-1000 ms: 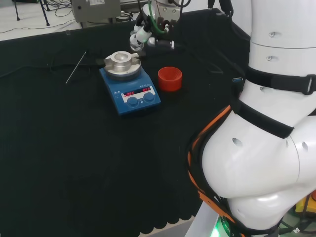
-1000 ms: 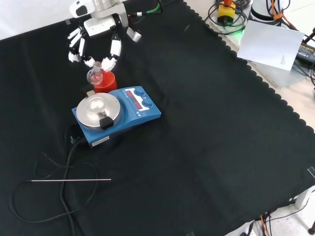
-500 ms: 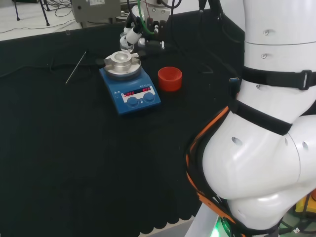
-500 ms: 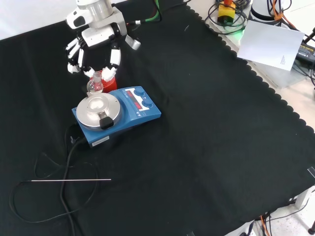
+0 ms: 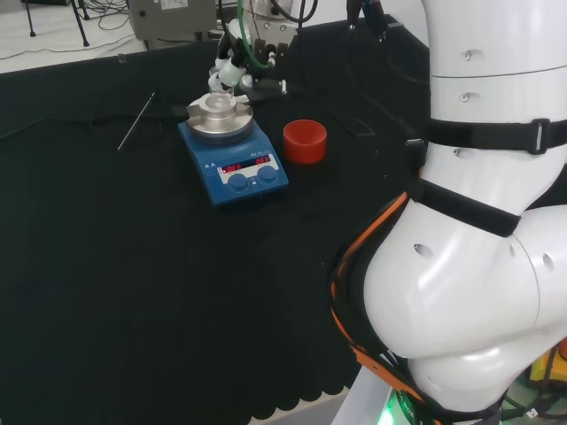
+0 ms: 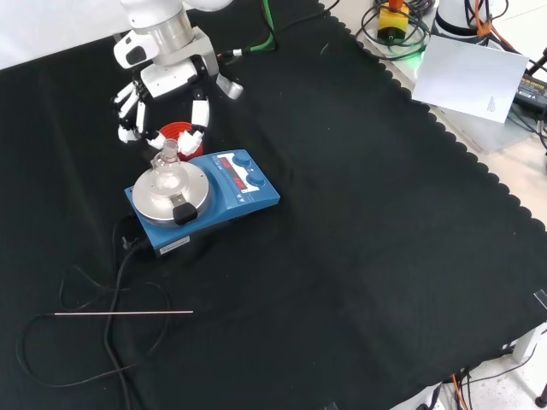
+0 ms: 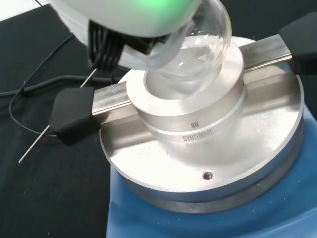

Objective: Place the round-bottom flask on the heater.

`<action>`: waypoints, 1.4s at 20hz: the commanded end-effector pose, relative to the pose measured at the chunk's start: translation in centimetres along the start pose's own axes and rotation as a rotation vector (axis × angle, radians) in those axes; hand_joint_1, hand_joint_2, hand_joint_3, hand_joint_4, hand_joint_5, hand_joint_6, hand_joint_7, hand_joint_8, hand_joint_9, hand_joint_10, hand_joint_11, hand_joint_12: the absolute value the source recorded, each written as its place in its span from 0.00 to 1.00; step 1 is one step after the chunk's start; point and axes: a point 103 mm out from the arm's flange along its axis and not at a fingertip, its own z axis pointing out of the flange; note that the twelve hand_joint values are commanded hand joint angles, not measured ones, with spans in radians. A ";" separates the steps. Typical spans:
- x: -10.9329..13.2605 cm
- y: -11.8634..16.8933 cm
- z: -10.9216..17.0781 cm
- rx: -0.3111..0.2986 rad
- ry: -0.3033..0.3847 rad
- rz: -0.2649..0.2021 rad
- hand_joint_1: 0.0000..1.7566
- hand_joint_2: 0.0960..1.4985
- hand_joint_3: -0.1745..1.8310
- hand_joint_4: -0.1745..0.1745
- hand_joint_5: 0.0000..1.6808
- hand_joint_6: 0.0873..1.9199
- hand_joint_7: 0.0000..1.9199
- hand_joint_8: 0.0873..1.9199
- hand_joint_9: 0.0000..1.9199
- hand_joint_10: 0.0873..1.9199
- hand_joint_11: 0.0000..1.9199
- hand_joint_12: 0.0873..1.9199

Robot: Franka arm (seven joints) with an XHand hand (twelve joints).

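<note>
The flask [image 6: 167, 175] is clear glass and hard to pick out. In the front view its bulb sits over the middle of the heater [image 6: 202, 198], neck upright, and the hand [image 6: 162, 90] comes down from the top with its fingers curled round the neck. In the head view the flask is little more than a glint above the heater's metal block, and the hand's palm is hidden among cables. The wrist view shows the bulb [image 7: 195, 47] over the far side of the block's round hollow [image 7: 190, 106]; whether the glass touches the metal cannot be told, and the bulb's upper part is cut off behind a blurred white part of the hand.

Going left to right in the front view: one thin rod [image 6: 124, 313] lies on the cloth [image 6: 367, 282] among loops of one black cable [image 6: 111, 282]. Then comes the one blue heater, with the one red ring [image 6: 175, 133] just behind it, partly hidden by the fingers. Beyond that the cloth lies bare to its scalloped edge, which gives wide open room. In the head view the ring [image 5: 305, 141] stands just right of the heater, apart from it.
</note>
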 end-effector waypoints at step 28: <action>0.2 0.9 2.1 0.037 -0.012 0.016 0.64 0.35 0.53 0.95 0.70 0.48 0.23 0.31 0.34 0.29 0.14 0.68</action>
